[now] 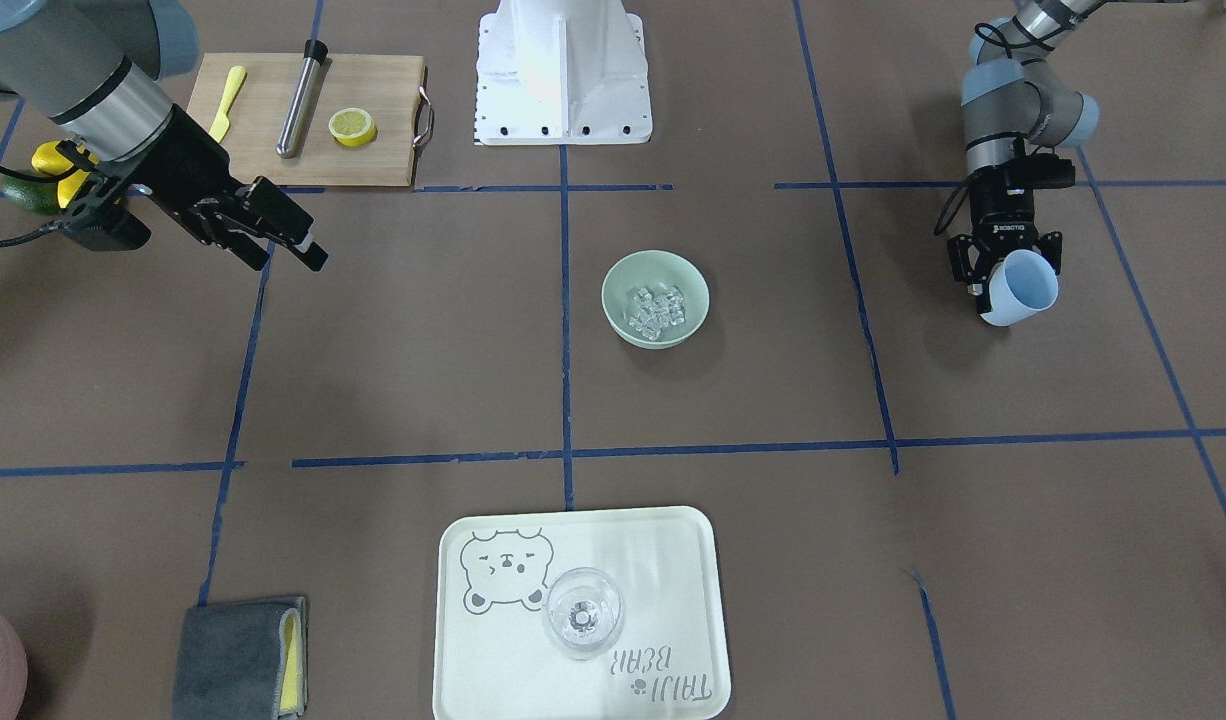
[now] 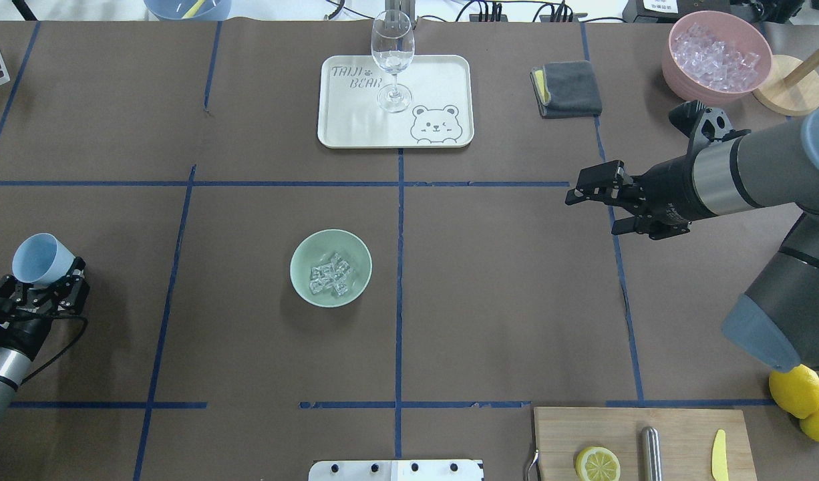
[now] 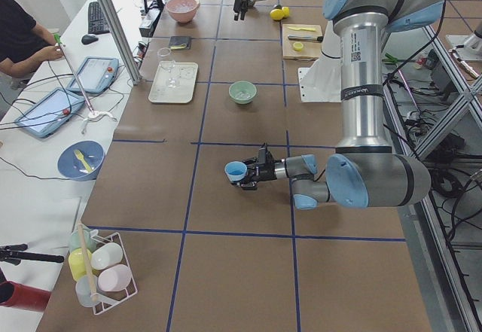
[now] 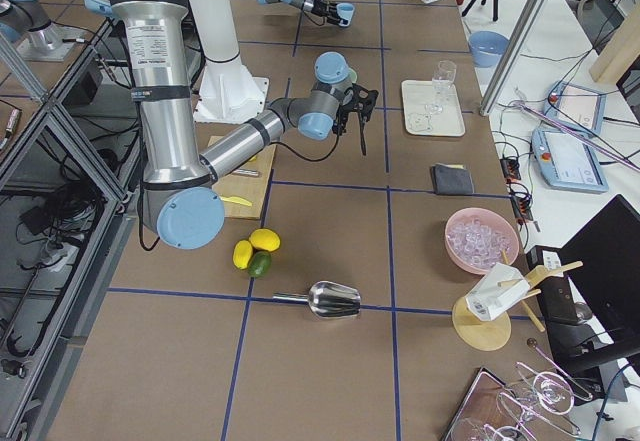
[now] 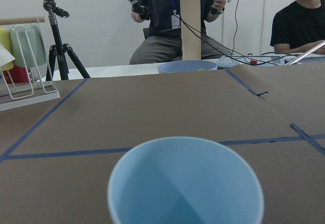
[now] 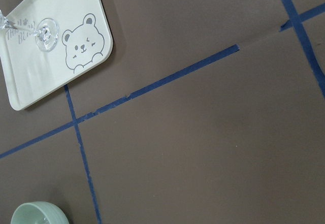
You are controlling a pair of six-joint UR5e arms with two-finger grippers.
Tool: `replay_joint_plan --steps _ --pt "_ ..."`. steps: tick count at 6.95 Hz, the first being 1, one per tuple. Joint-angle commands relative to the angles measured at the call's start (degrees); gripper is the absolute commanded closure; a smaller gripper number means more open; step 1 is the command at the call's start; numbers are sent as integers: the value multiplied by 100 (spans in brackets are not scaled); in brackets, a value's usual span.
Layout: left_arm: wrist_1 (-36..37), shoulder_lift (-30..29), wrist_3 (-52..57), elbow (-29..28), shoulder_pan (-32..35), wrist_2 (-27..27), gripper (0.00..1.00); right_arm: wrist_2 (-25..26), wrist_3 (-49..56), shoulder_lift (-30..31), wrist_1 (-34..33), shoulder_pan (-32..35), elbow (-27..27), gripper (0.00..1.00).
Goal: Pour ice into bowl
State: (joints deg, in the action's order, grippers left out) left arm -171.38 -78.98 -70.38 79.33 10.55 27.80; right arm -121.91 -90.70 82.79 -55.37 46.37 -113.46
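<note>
ice (image 2: pixel 329 274) in bowl (image 2: pixel 296 268) | left gripper (image 2: pixel 45 275) holds blue cup (image 2: pixel 39 258), well apart

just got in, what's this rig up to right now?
Pour looks done: the ice sits in the mint-green bowl at mid-table. The left gripper holds the light blue cup, which looks empty in its wrist view, off to the robot's left, clear of the bowl. The right gripper hangs open and empty above the table.
</note>
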Motion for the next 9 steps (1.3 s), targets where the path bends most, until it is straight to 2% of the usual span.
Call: replay_joint_plan --steps 1,2,5,6,9 --pt "-10 -3 7 -41 0 85 57 0 -9 0 0 -5 -9 0" --pt "-19 -12 -2 -32 0 112 1 0 0 0 0 -5 -9 0" --pt "-264 93 103 212 53 619 0 0 -9 0 0 -5 -9 0" --pt "-256 303 356 527 70 726 0 0 -9 0 0 -5 0 0" --pt "-265 1031 666 881 88 1366 0 0 -9 0 0 -5 26 0"
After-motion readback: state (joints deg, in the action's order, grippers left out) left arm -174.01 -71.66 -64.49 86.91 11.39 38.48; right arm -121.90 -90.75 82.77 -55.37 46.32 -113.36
